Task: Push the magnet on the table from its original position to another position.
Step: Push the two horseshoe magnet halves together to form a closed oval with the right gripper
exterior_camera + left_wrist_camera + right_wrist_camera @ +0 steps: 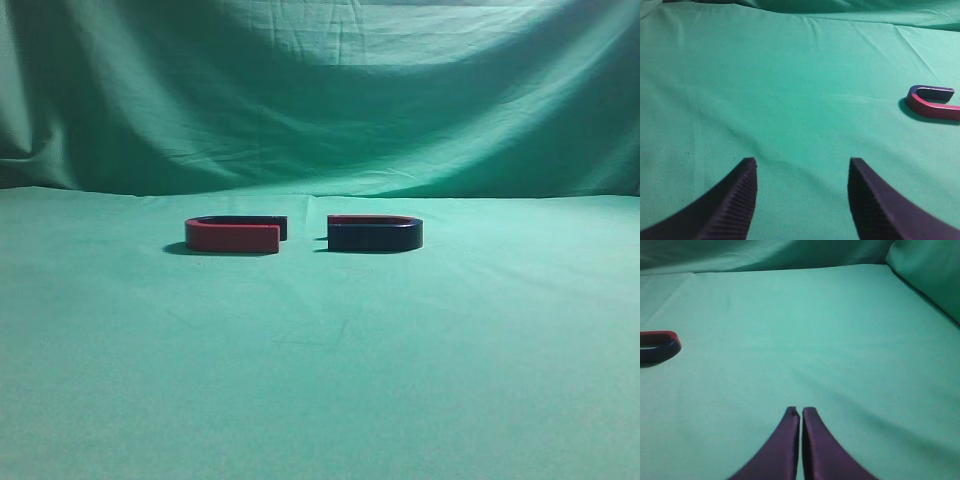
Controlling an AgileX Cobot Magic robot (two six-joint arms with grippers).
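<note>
Two horseshoe magnets lie flat on the green cloth with their open ends facing each other and a gap between them. The left magnet (235, 234) shows a red side; it also shows in the left wrist view (934, 102) at the right edge. The right magnet (375, 234) shows a dark blue side with a red top; it also shows in the right wrist view (659, 347) at the left edge. My left gripper (802, 165) is open and empty, far from its magnet. My right gripper (801, 412) is shut and empty. Neither gripper shows in the exterior view.
Green cloth (320, 380) covers the table and hangs as a backdrop (320, 90) behind it. A raised fold of cloth (930, 275) stands at the far right in the right wrist view.
</note>
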